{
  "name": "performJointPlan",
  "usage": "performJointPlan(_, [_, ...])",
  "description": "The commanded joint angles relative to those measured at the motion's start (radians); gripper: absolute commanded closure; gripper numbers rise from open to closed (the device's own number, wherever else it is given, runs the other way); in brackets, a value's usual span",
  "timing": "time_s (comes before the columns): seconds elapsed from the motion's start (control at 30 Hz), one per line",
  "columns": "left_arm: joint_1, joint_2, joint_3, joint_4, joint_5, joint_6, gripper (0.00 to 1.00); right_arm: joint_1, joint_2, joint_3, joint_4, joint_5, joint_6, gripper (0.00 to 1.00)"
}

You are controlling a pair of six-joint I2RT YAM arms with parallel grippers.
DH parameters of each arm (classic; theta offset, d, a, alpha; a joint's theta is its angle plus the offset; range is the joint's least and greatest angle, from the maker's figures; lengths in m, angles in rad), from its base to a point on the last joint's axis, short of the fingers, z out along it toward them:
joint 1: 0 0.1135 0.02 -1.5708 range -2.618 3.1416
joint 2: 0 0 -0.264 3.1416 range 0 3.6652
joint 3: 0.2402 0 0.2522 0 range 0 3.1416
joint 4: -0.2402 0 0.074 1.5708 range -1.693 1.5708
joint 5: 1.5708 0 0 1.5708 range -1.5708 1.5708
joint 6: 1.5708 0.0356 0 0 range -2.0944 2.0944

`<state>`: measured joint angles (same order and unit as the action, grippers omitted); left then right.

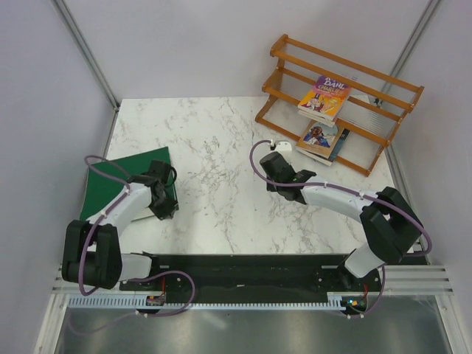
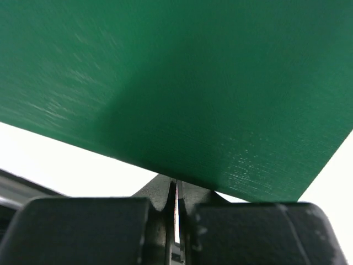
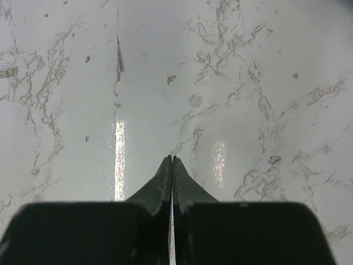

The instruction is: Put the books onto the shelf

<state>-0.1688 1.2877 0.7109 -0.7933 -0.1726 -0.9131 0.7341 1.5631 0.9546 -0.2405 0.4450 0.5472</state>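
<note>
Pincers both shut, empty: left pincer (image 2: pixel 176 185) tips at edge of green binder (image 2: pixel 182 83), right pincer (image 3: pixel 172 161) low over bare marble table (image 3: pixel 265 83). We noted purple-and-yellow book (image 1: pixel 324 96) leaning on upper tier of shelf (image 1: pixel 346 63), pictured book (image 1: pixel 318 137) over dark blue book (image 1: pixel 341 143) on lower tier. We judged back rails propped covers against sliding; other books unseen.

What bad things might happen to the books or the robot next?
1. The purple-and-yellow book lies crooked on the shelf, on its upper slats, so a bump may make it slide off.
2. The right fingers, shut, sit close to the lower-tier books and might knock them.
3. The left fingers are shut right at the edge of the green binder and might drag it.
</note>
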Motion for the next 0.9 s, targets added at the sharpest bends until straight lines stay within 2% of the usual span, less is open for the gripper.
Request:
performJointPlan(0.0, [0.023,0.090,0.114,0.088,-0.016,0.074,0.98,0.002,-0.044,-0.023,0.038,0.020,0.016,0.99])
performJointPlan(0.23, [0.038,0.307,0.327,0.109,-0.021,0.128,0.98,0.002,-0.058,-0.048,0.058,0.029,0.022,0.98])
performJointPlan(0.53, [0.055,0.614,0.616,0.115,0.047,0.191,0.98,0.002,-0.083,-0.077,0.092,0.024,0.020,0.99])
performJointPlan(0.87, [0.087,0.846,0.950,0.108,0.125,0.220,0.98,0.002,-0.084,-0.088,0.107,0.018,0.010,0.98])
